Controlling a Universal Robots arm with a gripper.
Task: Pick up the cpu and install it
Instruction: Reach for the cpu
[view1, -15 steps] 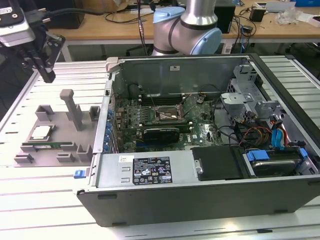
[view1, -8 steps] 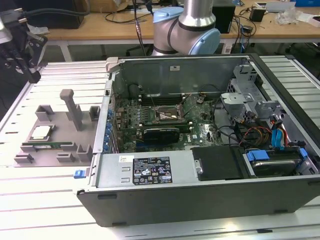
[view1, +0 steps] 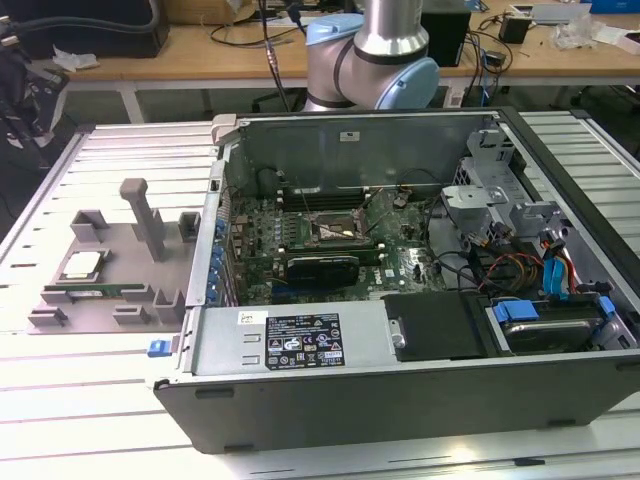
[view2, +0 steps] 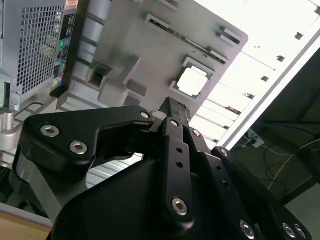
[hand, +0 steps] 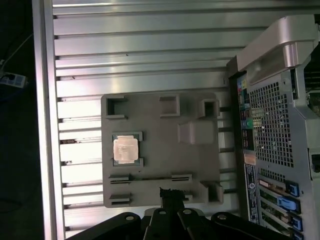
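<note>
Silver-topped, the cpu lies flat in a square recess of the grey tray on the slatted counter, with a green memory stick slotted just beside it. The gripper hangs over the tray, fingers pressed together and empty. A good pick likely means centring squarely over the chip and gripping its edges level. The open case holds the socket, well apart

Cropped parts
The gripper and computer case are cut off at the first wrist view's edges, the arm at the exterior view's.
</note>
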